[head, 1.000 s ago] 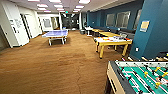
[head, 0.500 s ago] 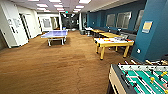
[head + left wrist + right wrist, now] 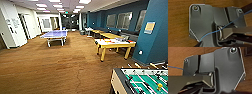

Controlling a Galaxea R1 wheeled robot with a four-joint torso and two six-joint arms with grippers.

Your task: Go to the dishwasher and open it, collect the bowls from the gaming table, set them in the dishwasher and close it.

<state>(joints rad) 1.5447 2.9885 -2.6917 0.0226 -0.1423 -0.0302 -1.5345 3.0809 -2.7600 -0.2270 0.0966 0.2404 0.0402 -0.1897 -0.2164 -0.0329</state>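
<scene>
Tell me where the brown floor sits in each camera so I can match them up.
Head view: the brown floor spreads across the middle and lower left, reaching the table-football table at lower right.
Left wrist view: it borders the robot's dark plate.
Right wrist view: it lies behind the same kind of plate.
Shared landmark: the thin blue cable crosses both wrist views.

Robot's dark plate over brown carpet

The brown carpet [image 3: 183,57] is seen behind the robot's own dark plate [image 3: 226,72] (round fittings at its corners), and a thin blue cable [image 3: 175,67] is seen crossing the carpet toward the plate's edge.
</scene>
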